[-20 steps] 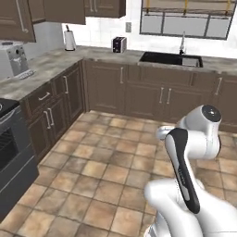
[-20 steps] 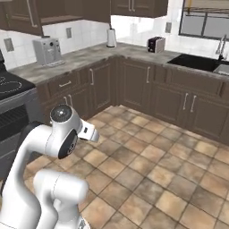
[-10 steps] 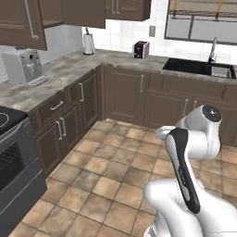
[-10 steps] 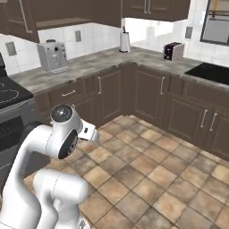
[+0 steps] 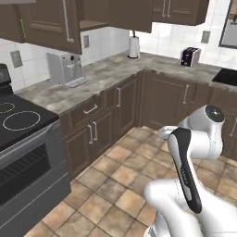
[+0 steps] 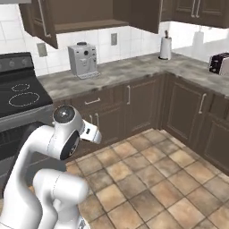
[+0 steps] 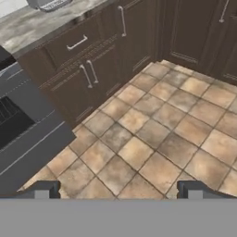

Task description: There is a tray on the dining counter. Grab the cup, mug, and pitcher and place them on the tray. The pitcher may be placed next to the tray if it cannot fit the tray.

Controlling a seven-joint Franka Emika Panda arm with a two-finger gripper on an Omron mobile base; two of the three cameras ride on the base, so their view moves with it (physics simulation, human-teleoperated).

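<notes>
Two finger tips of the gripper (image 7: 118,190) stand spread wide, holding nothing, with tiled floor (image 7: 152,134) between and beyond them. Cup, mug, pitcher and tray are nowhere near the fingers. Judging by their kind, they are light, rigid, slippery vessels; best pinched across body or rim.

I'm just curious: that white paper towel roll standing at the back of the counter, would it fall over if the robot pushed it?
Probably yes. The paper towel roll stands tall and narrow on the counter, so a push near its top would likely tip it. It looks light and soft, hardly fragile. On its side it might roll.
</notes>
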